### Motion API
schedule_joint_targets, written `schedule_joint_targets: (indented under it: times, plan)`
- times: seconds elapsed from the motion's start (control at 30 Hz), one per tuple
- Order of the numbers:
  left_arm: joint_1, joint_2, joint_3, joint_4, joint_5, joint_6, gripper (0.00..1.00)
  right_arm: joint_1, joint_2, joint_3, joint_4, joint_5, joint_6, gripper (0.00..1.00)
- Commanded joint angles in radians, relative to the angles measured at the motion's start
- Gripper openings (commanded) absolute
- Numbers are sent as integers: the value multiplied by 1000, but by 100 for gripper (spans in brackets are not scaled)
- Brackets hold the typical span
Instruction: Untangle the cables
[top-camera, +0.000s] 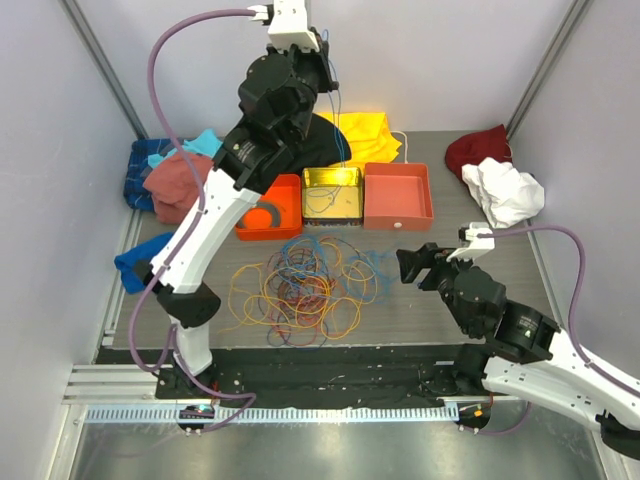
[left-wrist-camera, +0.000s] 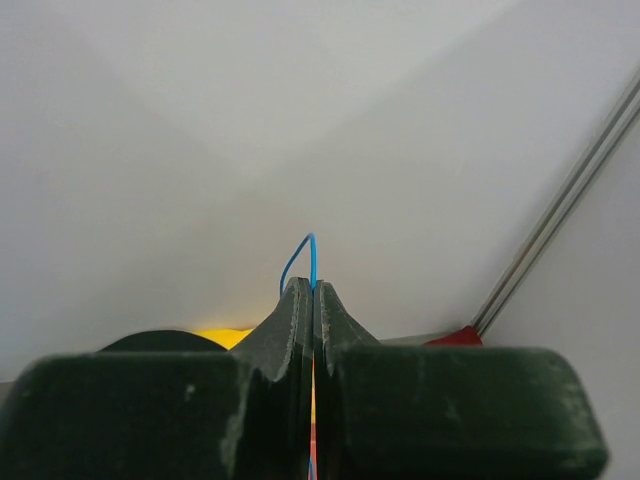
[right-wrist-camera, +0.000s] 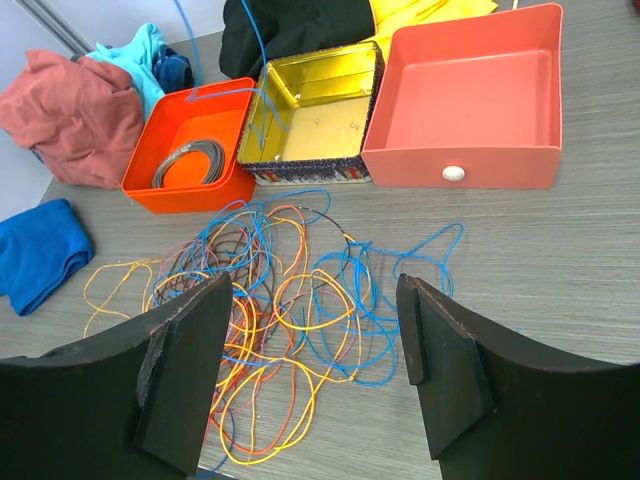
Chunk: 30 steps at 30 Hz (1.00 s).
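Observation:
A tangle of thin orange, blue, yellow and red cables (top-camera: 300, 290) lies on the table in front of the boxes; it also shows in the right wrist view (right-wrist-camera: 280, 300). My left gripper (top-camera: 325, 45) is raised high at the back and shut on a blue cable (top-camera: 341, 110) that hangs down toward the gold tin. In the left wrist view a short blue loop (left-wrist-camera: 300, 255) sticks out past the closed gripper (left-wrist-camera: 313, 287). My right gripper (top-camera: 415, 265) is open and empty, just right of the tangle and above the table (right-wrist-camera: 315, 287).
An orange bin (top-camera: 290, 190) holds a grey coiled ring (right-wrist-camera: 188, 162). Beside it stand a gold tin (top-camera: 332, 192) and an orange-red drawer (top-camera: 398, 195). Cloths lie around: red-brown (top-camera: 175, 185), blue (top-camera: 140, 262), yellow (top-camera: 365, 135), dark red (top-camera: 478, 150), white (top-camera: 505, 192).

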Motion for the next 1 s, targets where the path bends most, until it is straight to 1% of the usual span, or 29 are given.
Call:
schedule_joint_targets:
  times: [0.0,0.23,0.37,0.63,0.73,0.87,0.97]
  plan:
    - [17,11,35,73,9,1,0,1,-29,3,2,23,1,74]
    - [65,60,25,88,9,-18,0,1,-49,-13,-4,30,1,75]
    - [100,91,12,76,21,-61,0,1,-49,-20,-2,32,1,75]
    - [123,106,-158,81,24,-120,0,1,-48,-32,-1,47,-12,75]
    - [123,97,-217,87,35,-143,0,1,-49,-37,-1,53,-13,75]
    - [123,71,-350,116,50,-189,0,-1,-43,-43,2,53,-6,75]
    - [123,65,-399,124,52,-204,0,-1,-42,-49,2,47,-1,75]
